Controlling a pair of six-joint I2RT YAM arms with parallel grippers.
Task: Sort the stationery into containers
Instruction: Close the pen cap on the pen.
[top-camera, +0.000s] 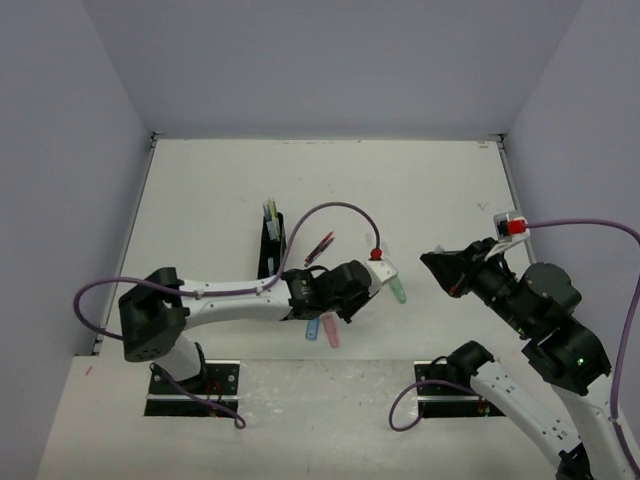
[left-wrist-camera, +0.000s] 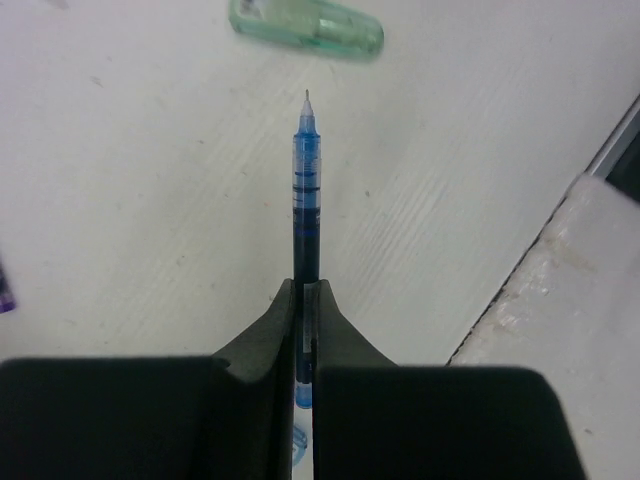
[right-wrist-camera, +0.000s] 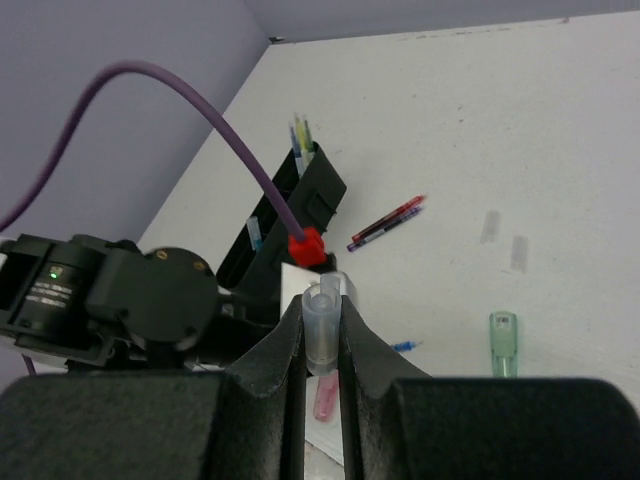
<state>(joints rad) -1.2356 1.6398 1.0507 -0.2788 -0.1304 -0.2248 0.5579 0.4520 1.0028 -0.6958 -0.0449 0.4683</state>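
Top view: my left fingers (top-camera: 368, 282) hang over the desk (top-camera: 440, 190), black organiser (top-camera: 270, 245) off to their left, green piece (top-camera: 400, 291) just right.

Left wrist: they are pinching a blue pen (left-wrist-camera: 305, 190), tip pointing ahead toward the green piece.

Right wrist: my right fingers (right-wrist-camera: 322, 335) are clamped on a pale chunky piece (right-wrist-camera: 322, 305); organiser ahead, slightly left.
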